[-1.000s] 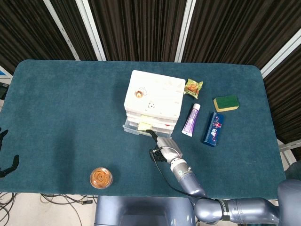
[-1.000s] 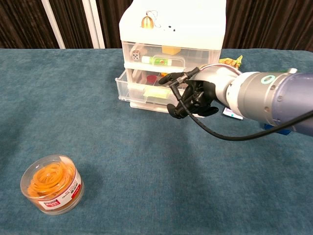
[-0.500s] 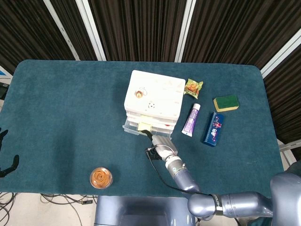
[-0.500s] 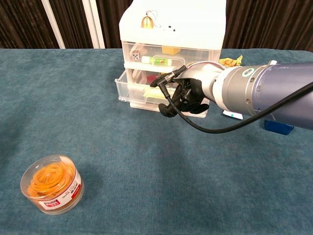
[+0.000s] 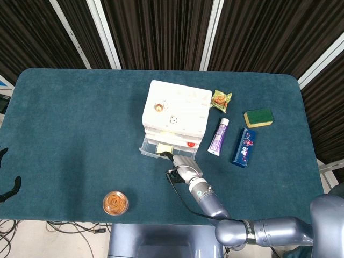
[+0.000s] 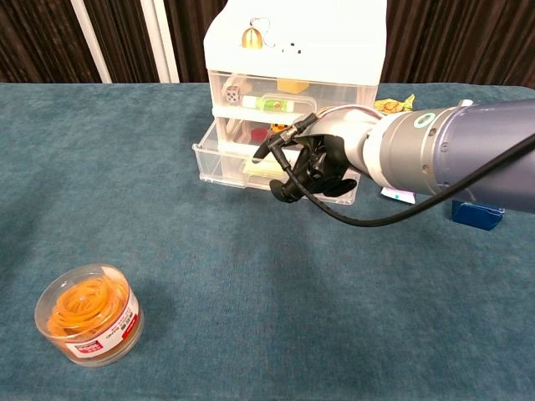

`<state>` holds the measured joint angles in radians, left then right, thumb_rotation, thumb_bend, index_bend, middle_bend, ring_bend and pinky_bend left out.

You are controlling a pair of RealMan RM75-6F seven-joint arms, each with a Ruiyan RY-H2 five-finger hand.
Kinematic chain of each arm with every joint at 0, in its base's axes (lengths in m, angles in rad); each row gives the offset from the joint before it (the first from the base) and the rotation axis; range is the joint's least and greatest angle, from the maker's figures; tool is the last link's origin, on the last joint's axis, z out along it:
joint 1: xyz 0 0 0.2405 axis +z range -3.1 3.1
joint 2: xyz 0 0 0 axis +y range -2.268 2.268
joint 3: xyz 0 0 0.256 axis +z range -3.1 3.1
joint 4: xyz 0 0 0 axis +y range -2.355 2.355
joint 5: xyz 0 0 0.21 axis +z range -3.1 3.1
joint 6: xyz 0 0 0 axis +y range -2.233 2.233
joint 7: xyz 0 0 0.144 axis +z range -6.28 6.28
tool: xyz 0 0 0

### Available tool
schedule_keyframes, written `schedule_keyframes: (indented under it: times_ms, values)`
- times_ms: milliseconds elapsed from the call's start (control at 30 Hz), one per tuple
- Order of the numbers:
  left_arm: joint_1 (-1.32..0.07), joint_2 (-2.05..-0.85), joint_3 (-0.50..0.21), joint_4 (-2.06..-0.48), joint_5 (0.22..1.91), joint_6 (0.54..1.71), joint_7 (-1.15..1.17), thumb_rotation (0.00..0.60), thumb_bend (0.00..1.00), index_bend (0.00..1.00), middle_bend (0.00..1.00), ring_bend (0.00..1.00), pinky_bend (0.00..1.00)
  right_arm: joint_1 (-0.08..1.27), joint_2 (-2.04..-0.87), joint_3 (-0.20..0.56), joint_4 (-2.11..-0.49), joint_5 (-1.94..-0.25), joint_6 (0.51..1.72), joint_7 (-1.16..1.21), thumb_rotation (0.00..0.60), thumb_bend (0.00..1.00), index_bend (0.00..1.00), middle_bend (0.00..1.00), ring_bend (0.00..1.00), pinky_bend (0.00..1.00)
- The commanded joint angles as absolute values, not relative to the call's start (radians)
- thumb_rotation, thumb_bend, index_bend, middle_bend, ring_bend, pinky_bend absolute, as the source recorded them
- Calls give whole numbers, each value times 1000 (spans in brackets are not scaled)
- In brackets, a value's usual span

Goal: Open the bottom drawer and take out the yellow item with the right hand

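Note:
A white three-drawer cabinet (image 5: 174,107) (image 6: 292,42) stands mid-table. Its clear bottom drawer (image 5: 152,151) (image 6: 219,165) is pulled partly out toward me. Inside lies a pale yellow item (image 5: 165,148) (image 6: 259,168), half hidden behind my right hand. That right hand (image 5: 183,167) (image 6: 316,163) sits at the drawer's front right, fingers curled on the front edge, one finger stretched along the rim. Only dark fingertips of my left hand (image 5: 8,185) show at the head view's left edge, spread apart and holding nothing.
A tub of orange rubber bands (image 5: 115,202) (image 6: 88,313) stands near the front left. To the right of the cabinet lie a purple tube (image 5: 219,136), a blue box (image 5: 243,147) (image 6: 476,215), a green-and-yellow sponge (image 5: 258,117) and a snack packet (image 5: 221,99) (image 6: 393,104).
My right hand has barely moved at the drawer front. The bottom drawer has slid further out, showing more of the yellow item.

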<state>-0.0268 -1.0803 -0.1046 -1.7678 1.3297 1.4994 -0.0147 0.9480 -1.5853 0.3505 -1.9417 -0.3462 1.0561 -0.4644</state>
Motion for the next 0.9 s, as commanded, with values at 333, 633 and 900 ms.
schedule_keyframes:
  times_ms: [333, 633, 900]
  values:
    - [-26, -1080, -106, -1767, 1327, 1500, -14, 600, 401, 67, 2, 0, 0, 957, -1550, 328, -1971, -356, 1034, -439, 600, 614, 209, 992, 1000, 1000]
    - [-26, -1080, -106, -1767, 1327, 1500, -14, 600, 401, 68, 2, 0, 0, 961, -1539, 308, -1979, -363, 1033, -419, 600, 614, 210, 992, 1000, 1000]
    - [-26, -1080, -106, -1766, 1326, 1499, -15, 600, 401, 68, 3, 0, 0, 967, -1535, 294, -1980, -365, 1032, -408, 600, 613, 210, 992, 1000, 1000]
